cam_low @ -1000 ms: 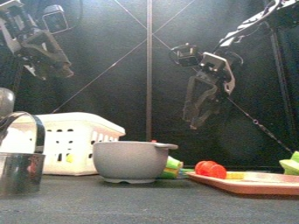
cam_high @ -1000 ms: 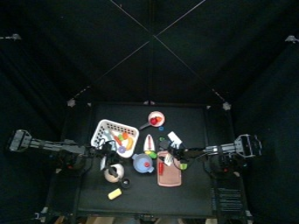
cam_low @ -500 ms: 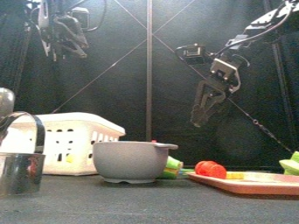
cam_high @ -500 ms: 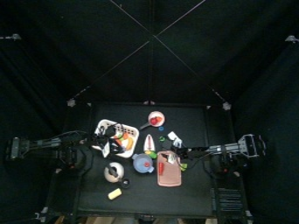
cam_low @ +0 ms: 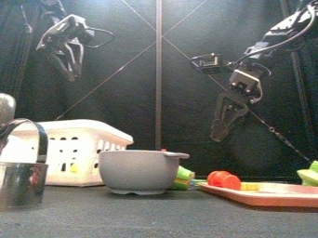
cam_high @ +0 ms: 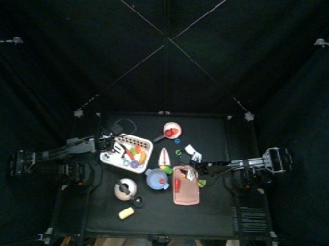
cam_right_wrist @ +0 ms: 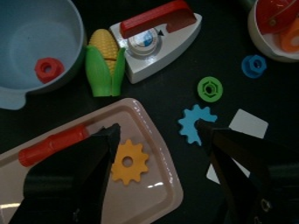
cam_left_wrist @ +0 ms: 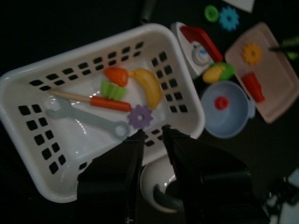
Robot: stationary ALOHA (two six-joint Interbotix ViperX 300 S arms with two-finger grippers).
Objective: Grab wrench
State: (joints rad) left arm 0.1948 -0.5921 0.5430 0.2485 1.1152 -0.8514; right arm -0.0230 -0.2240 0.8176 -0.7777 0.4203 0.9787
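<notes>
Basket (cam_high: 127,151) left of bowl (cam_high: 158,179); tray (cam_high: 187,187) apparently right.

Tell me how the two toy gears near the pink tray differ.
The orange gear lies on the pink tray; the blue gear lies on the bare black table beside it. The orange one has a small round hole at its middle; so does the blue one. Both are flat, toothed and plastic-looking.
</notes>
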